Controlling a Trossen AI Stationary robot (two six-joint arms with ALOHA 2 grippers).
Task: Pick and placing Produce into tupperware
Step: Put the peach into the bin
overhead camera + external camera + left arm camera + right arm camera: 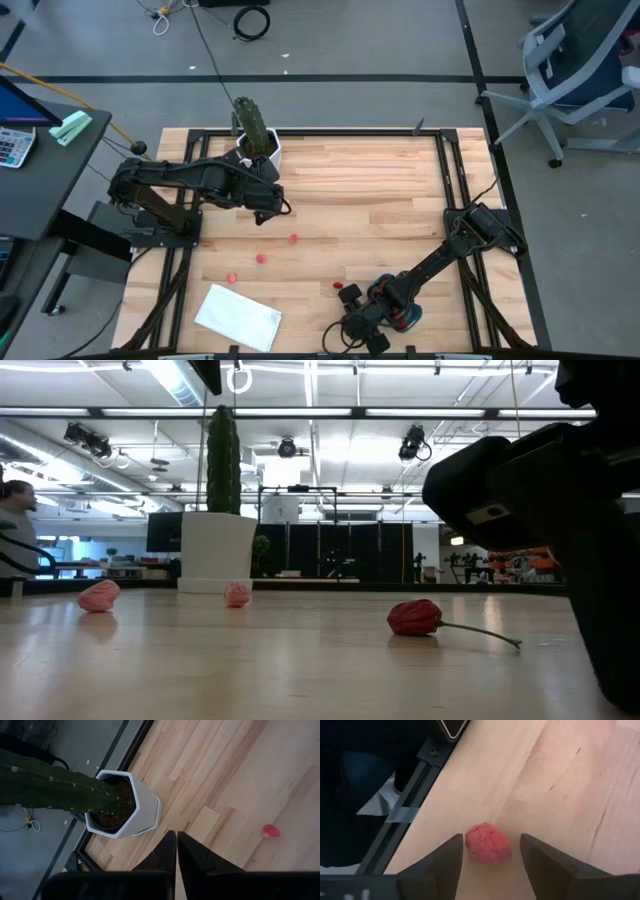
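Note:
My right gripper (pixel 491 839) is open at the table's near edge (pixel 358 335). One finger stands on each side of a small pink-red berry (pixel 488 845) that lies on the wood, and neither finger touches it. The teal tupperware (pixel 408 320) shows on both sides of my right arm. More red and pink produce lies on the table: (pixel 293 238), (pixel 261 257), (pixel 232 278), (pixel 345 290). In the low view a red pepper with a stem (pixel 415 617) lies close by. My left gripper (pixel 176 840) is shut and hovers beside the cactus pot (pixel 280 207).
A tall green cactus in a white pot (pixel 255 135) stands near the far edge, close to my left gripper. A flat white sheet (pixel 237 317) lies at the near left. Black frame rails (pixel 405 810) run along the table's edge beside my right gripper.

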